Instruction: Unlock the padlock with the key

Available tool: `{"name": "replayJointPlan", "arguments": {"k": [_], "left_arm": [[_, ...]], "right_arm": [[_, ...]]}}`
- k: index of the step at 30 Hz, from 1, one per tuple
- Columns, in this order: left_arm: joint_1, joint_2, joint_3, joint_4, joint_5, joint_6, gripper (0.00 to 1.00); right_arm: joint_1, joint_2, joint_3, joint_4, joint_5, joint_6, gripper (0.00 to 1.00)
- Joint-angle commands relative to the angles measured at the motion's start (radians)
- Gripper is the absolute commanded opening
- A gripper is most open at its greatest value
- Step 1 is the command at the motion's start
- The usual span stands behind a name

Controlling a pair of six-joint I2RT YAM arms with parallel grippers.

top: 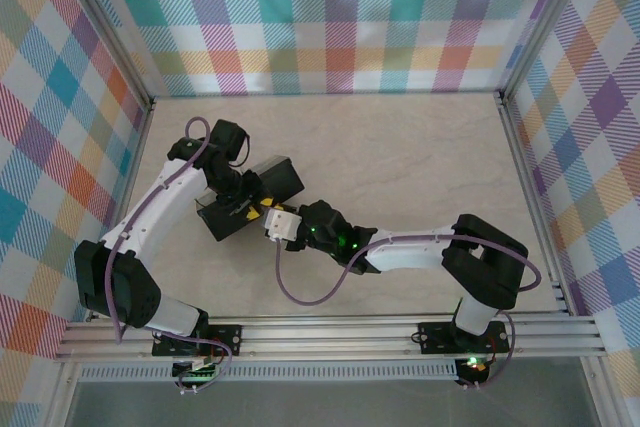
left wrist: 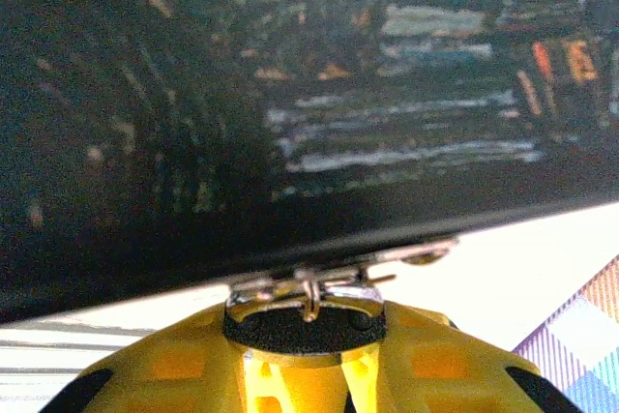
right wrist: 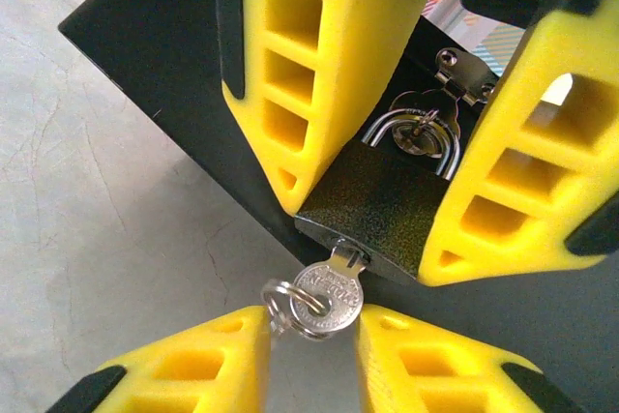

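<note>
**Operator:** What does the right wrist camera give me?

**Observer:** Your left fingers [right wrist: 290, 74] are closed on the padlock [right wrist: 372, 205], one on each side of its dark body. Beyond them, the shackle [right wrist: 416, 137] is shut through the hasp [right wrist: 459, 70] of the box [right wrist: 160, 45]. The key [right wrist: 327, 297] sits in the keyhole. Its head is just between the tips of your right fingers [right wrist: 193, 369]. They stand narrow, but I judge they do not press it yet. The key ring [right wrist: 278, 302] hangs just beside one tip.

**Operator:** And the left wrist?

**Observer:** The padlock is directly ahead of your left fingertips, gripped between them. Behind it are the hasp and the printed wall of the box.

**Operator:** From the top?

**Observer:** Both pairs of fingers meet at the near side of the box on the worktop [top: 420, 157]. The lock is too small to tell there.

**Operator:** What can go wrong?

**Observer:** You catch only the edge of the head, so the key may slip when you turn, or come out. The ring may be pinched between a finger and the head. A turn that is not in line with the key may twist the padlock in your left fingers.
</note>
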Motion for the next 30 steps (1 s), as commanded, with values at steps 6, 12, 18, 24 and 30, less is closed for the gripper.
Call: {"name": "replayJointPlan", "arguments": {"k": [6, 12, 18, 24, 30], "left_arm": [[0.006, -0.010, 0.029, 0.041, 0.053, -0.019, 0.00], [0.006, -0.006, 0.023, 0.048, 0.060, -0.019, 0.00], [0.006, -0.012, 0.010, 0.055, 0.064, -0.019, 0.00], [0.007, -0.023, -0.006, 0.061, 0.063, -0.019, 0.00], [0.007, -0.014, 0.011, 0.058, 0.068, -0.015, 0.00]], "right_arm": [[0.015, -0.013, 0.023, 0.049, -0.018, -0.016, 0.27], [0.035, 0.009, 0.042, 0.057, 0.009, -0.022, 0.28], [0.043, 0.034, 0.078, 0.046, 0.018, -0.023, 0.25], [0.046, 0.045, 0.091, 0.014, 0.020, -0.011, 0.18], [0.046, 0.040, 0.071, 0.037, 0.067, 0.038, 0.12]]}}
